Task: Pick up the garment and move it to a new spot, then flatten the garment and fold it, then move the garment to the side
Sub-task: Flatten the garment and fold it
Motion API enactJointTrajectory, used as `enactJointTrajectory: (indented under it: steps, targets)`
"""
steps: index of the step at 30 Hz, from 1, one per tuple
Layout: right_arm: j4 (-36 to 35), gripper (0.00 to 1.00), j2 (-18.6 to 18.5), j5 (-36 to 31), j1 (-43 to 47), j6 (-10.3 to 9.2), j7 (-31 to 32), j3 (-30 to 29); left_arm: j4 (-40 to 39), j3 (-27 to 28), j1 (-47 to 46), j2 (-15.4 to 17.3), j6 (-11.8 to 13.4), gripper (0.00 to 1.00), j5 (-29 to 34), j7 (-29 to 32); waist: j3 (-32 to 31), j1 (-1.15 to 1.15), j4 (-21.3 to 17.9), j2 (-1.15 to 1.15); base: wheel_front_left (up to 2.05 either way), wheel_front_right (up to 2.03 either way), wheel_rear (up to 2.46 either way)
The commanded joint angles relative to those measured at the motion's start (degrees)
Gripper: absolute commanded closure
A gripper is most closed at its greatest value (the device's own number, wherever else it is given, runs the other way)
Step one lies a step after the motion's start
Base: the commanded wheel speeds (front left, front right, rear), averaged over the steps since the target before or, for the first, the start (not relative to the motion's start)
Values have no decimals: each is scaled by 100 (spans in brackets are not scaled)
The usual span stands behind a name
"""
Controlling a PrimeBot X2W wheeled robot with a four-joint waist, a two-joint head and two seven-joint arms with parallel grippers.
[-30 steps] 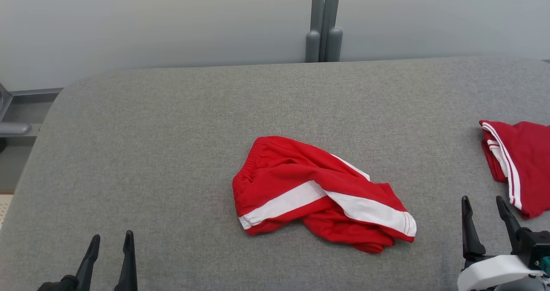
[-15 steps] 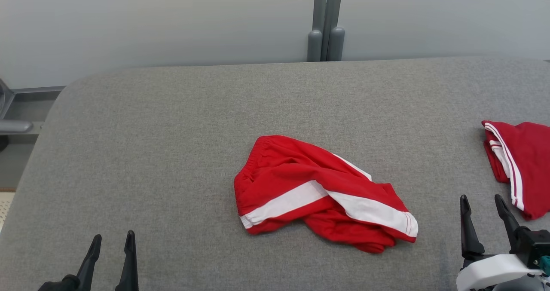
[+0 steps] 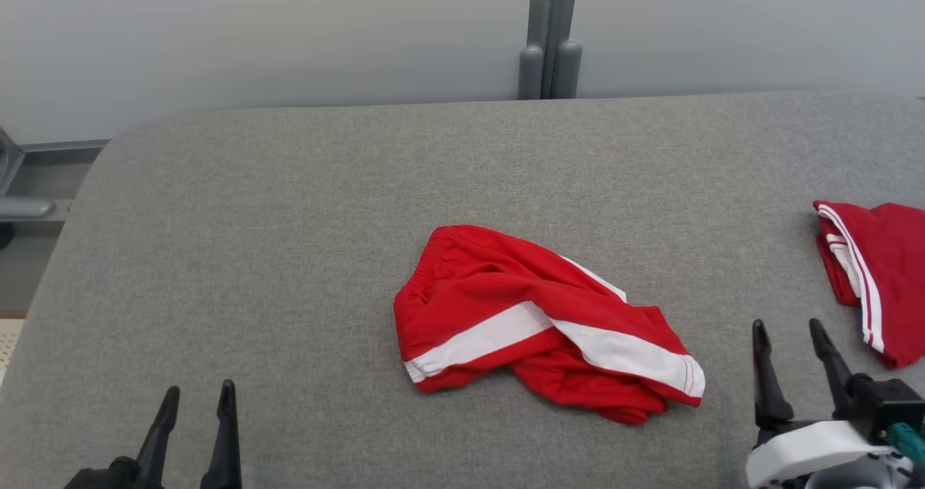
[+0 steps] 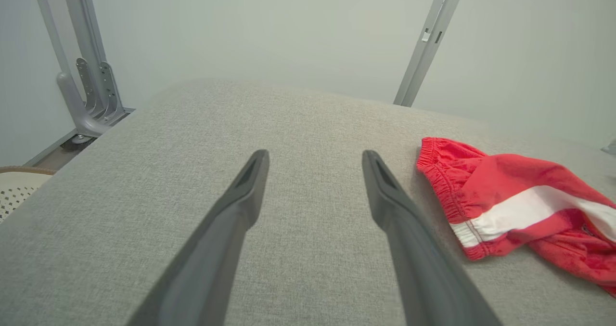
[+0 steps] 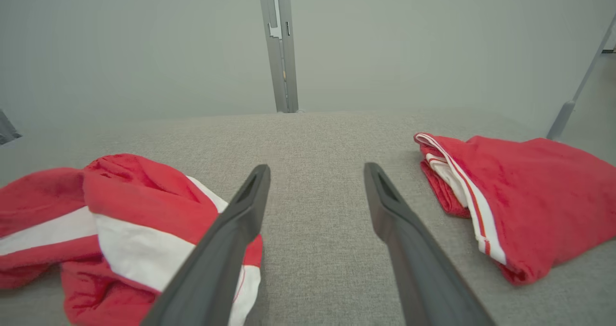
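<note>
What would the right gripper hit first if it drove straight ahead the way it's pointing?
Probably neither garment. The right gripper points along the bare strip of grey table between the crumpled shorts and the folded garment, so it would meet table first, if anything; its height is unclear.

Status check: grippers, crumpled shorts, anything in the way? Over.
Left gripper open, empty. Right gripper open, empty. Crumpled red shorts centre, untouched. Second red garment at right, apart from them.
</note>
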Motion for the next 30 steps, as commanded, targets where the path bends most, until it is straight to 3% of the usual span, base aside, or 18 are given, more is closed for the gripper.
enactJointTrajectory:
  steps: [1,3,6,11,16,19,30]
  targets:
    - [100,0,37,89,-21,-2,-19,149,-33,-79,-56,3,-18,0,-101,-15,23,0,-17,0,0,0,0]
    - [77,0,-76,203,-153,-1,284,464,-133,-245,-127,35,-18,0,-299,159,59,0,-31,0,0,0,0]
    - [-247,0,-308,431,-205,-4,1144,820,-426,-518,-222,59,-18,0,-530,1027,114,0,-40,0,0,0,0]
    - [-956,0,-416,740,-81,-1,2683,756,-1235,-995,-355,0,245,0,-709,2533,366,0,-45,0,0,0,0]
    - [-1442,0,-377,911,101,-1,3759,776,-1795,-1304,-511,-158,432,0,-1011,3458,756,0,-38,0,0,0,0]
    - [-1629,0,-357,931,172,-2,4076,762,-1989,-1447,-624,-86,444,0,-1041,3844,1000,0,-53,0,0,0,0]
    - [-1390,0,-234,920,-200,-1,4147,1001,-1810,-1634,-1026,-77,456,0,-999,4254,1554,0,-143,0,0,0,0]
